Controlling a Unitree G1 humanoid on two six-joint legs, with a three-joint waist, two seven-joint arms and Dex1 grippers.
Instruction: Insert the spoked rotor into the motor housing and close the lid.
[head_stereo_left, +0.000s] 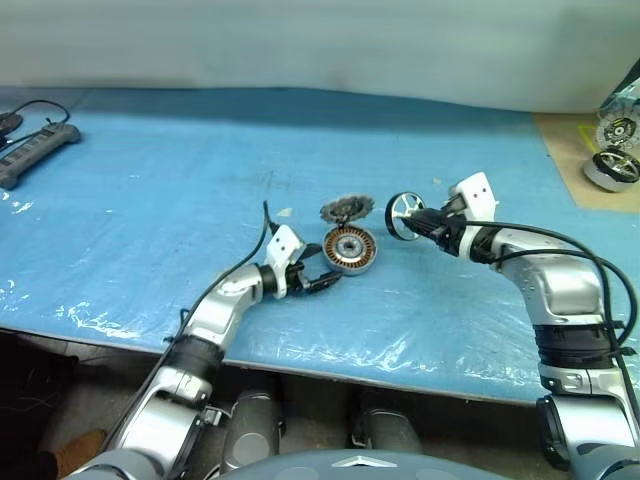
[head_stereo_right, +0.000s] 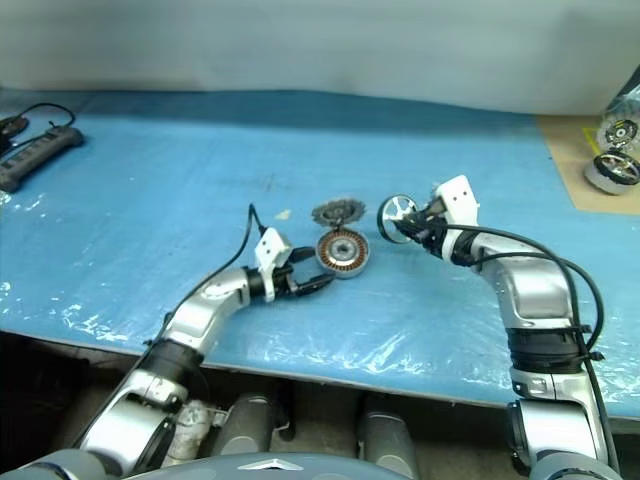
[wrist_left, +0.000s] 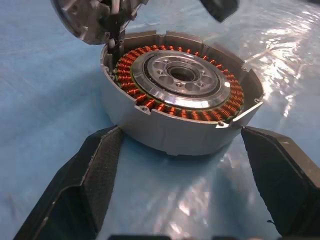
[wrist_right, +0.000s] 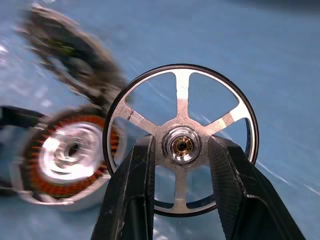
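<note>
While gripping the spoked rotor at its hub, my right gripper is hovering beside the motor housing.
My left gripper is standing spread, flanking the housing's near wall without touching; the lid is lying just behind it.

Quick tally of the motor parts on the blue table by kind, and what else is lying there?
Spoked wheel, in the right claw: 1
Winding cup: 1
Toothed lid: 1
Spare motor unit at the far right: 1
Power strip: 1
Total: 5
</note>
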